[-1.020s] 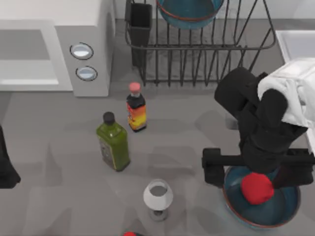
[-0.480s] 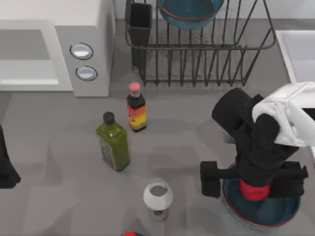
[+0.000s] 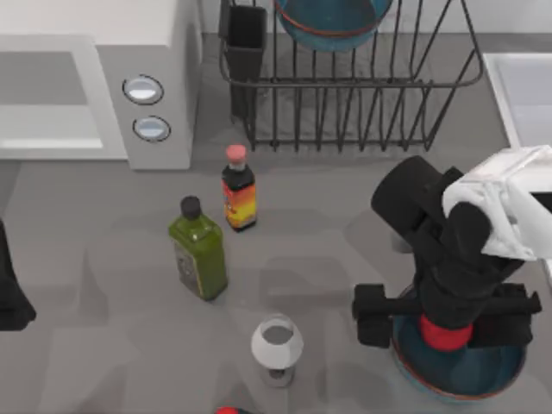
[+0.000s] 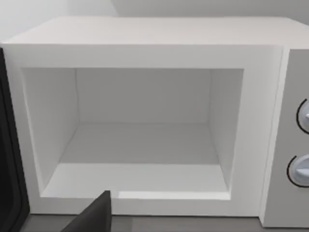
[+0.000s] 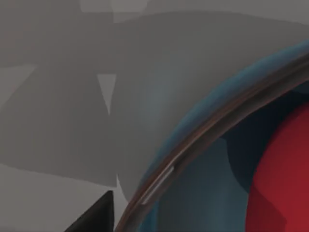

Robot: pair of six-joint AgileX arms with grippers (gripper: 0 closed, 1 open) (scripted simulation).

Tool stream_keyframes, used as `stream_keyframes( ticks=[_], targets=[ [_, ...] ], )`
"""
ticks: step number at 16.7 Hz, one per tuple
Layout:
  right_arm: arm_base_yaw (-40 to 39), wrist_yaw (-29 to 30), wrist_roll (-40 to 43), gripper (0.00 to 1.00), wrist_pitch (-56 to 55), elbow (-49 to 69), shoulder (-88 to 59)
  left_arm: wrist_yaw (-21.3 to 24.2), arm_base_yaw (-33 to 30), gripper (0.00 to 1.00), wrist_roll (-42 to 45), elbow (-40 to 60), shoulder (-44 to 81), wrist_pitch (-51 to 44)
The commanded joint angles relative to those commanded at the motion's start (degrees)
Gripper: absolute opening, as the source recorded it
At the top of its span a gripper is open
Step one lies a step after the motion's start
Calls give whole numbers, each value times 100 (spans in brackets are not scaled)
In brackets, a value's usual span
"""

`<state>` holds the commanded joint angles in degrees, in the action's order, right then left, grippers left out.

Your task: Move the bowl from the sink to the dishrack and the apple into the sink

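Left arm (image 3: pixel 10 297) is parked at the desk's left edge; its pincer's state cannot be told. One bowl (image 3: pixel 332 21) is seen already in the dishrack (image 3: pixel 362 103). Right pincer (image 3: pixel 446 321) has been lowered within the last second onto the apple (image 3: pixel 444 336), which lies in a second bowl (image 3: pixel 483 379) on the desk, not yet in the sink (image 3: pixel 522 90). Pick-up is judged near. Apple is mostly covered; clamping cannot be told. Sink is cut off at the edge.
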<state>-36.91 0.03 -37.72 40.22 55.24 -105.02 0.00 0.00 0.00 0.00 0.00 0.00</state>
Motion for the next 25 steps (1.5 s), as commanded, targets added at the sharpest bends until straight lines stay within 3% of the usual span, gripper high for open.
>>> stream_keyframes(
  ticks=[10,18,25],
  targets=[
    [0,0,0,2,0,0,0,0,0,100,0,0,0,0],
    [0,0,0,0,0,0,0,0,0,100,0,0,0,0],
    [-40,101,26,0,1061,710,485,0,0,100,0,0,0,0]
  ],
)
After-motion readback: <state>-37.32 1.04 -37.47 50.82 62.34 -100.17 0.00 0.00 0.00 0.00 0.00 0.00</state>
